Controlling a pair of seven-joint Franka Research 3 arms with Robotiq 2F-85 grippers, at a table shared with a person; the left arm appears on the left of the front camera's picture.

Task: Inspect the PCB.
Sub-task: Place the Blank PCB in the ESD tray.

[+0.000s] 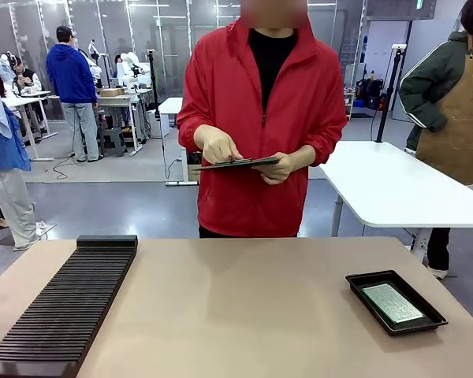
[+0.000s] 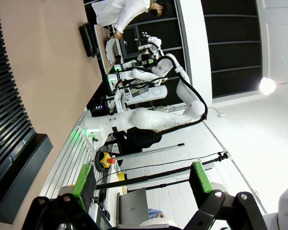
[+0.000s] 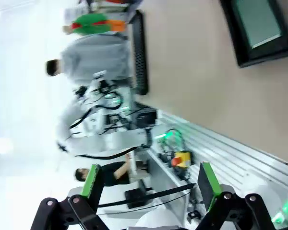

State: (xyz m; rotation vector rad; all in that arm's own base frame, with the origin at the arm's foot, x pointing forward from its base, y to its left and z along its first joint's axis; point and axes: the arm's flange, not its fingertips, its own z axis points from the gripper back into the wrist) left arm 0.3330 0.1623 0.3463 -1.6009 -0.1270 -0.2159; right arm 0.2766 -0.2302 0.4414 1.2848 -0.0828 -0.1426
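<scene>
Tan table [image 1: 244, 307] on my feed: left gripper [image 2: 141, 184] and right gripper [image 3: 149, 184] both spread wide, holding and touching nothing. PCB [image 1: 392, 302] lies flat in the black tray [image 1: 361, 281] at my right; slotted black rack [image 1: 63, 303] at my left. Front view adds a person with a clipboard [image 1: 238, 164].

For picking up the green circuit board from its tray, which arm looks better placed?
Probably the right. The thin green rectangular PCB lies in the shallow black rectangular tray on the table's right side, the right arm's side. The right gripper is open and empty, and its wrist view shows the tray. The left gripper, also open, is near the black slotted rack.
</scene>
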